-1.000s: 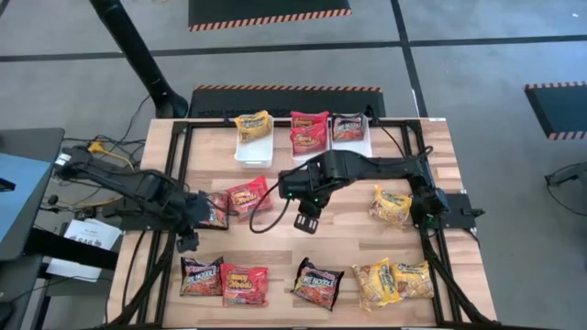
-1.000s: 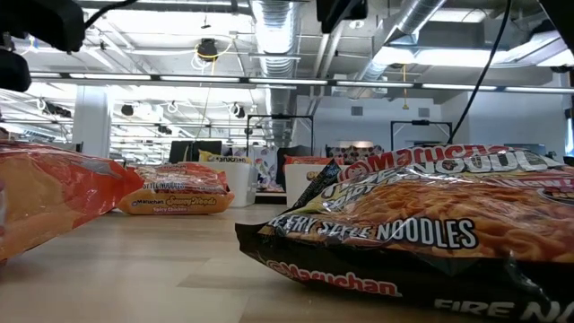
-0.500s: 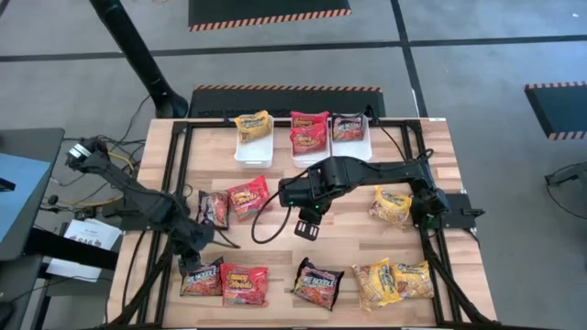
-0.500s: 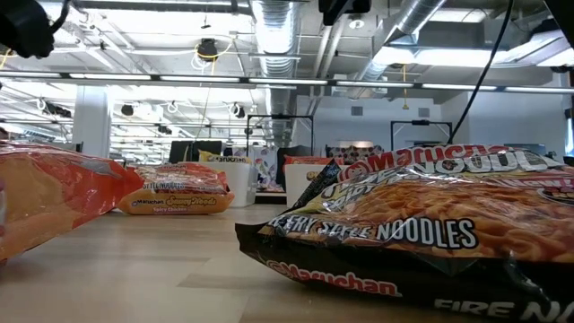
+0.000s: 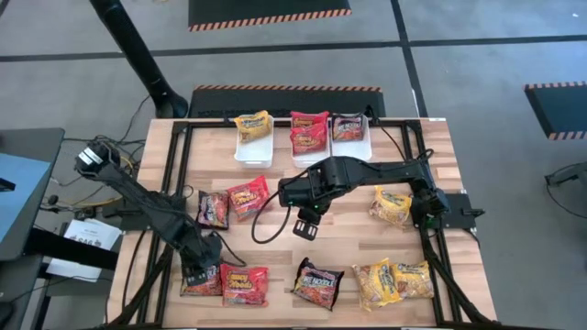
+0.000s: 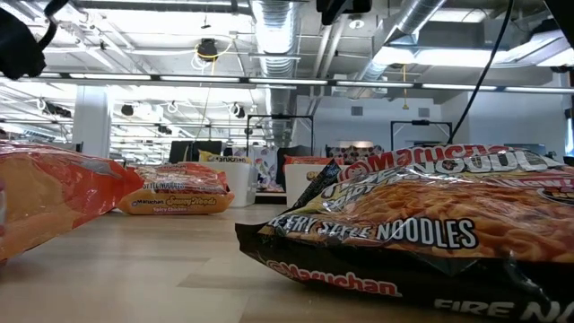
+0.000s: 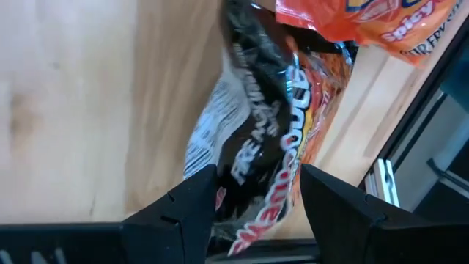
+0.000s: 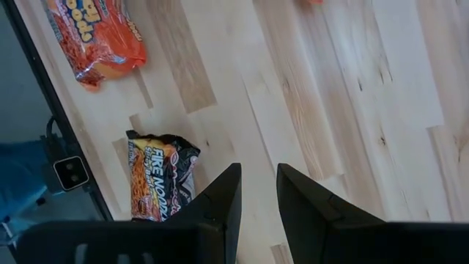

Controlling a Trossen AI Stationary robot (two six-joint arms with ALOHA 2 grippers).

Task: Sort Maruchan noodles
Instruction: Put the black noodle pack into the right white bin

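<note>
High view: left gripper point(image 5: 196, 271) over dark packet point(image 5: 202, 282) at table's front-left corner, red packet point(image 5: 244, 284) just beside; right gripper point(image 5: 307, 225) idles mid-table.

Left wrist view: fingers point(image 7: 183, 207) part-open, empty, straddling crinkly glossy black packet point(image 7: 272, 150); long axis seemingly runs between fingers; contact unclear.

Right wrist view: fingers point(image 8: 220, 198) part-open, empty.

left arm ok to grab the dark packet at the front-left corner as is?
Probably yes. The left gripper is open right above the dark packet, fingers on either side. The red packet beside it overlaps one edge, so it may get nudged.
</note>
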